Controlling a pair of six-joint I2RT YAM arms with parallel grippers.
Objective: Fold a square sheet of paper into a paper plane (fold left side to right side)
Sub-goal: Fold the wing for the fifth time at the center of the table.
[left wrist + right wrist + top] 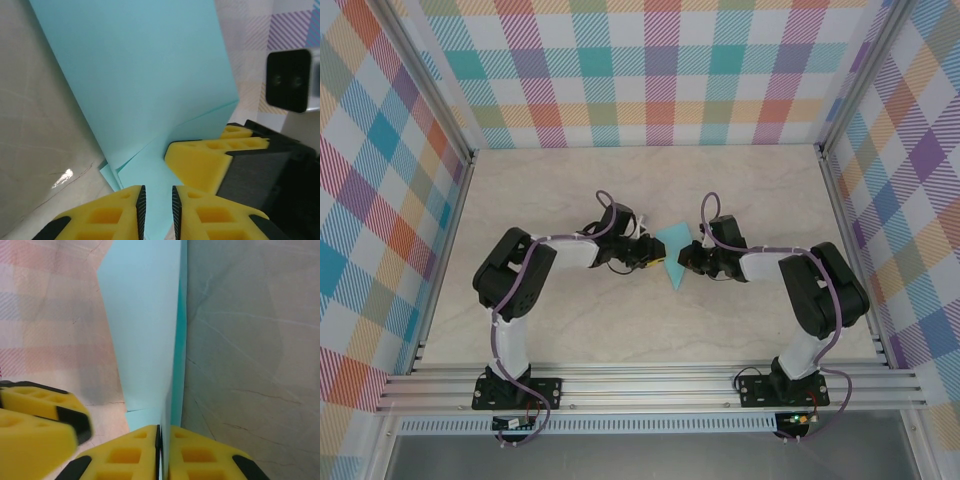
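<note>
The turquoise sheet of paper (672, 250), folded into layers with a pointed near end, stands between my two grippers at the table's middle. My right gripper (164, 429) is shut on the paper's folded edge (145, 330), which rises upright from between its yellow pads. In the top view the right gripper (687, 258) comes in from the right. My left gripper (158, 192) comes from the left (654, 258). Its jaws stand a narrow gap apart, with the paper's flat layers (150, 75) seen through the gap. The right gripper's yellow fingers (200, 160) press on the paper just beyond them.
The pale marble-patterned table (570, 330) is fenced by checked walls (650, 70) at the back and sides. An aluminium rail (650, 385) runs along the near edge, carrying both arm bases. The two grippers are nearly touching each other.
</note>
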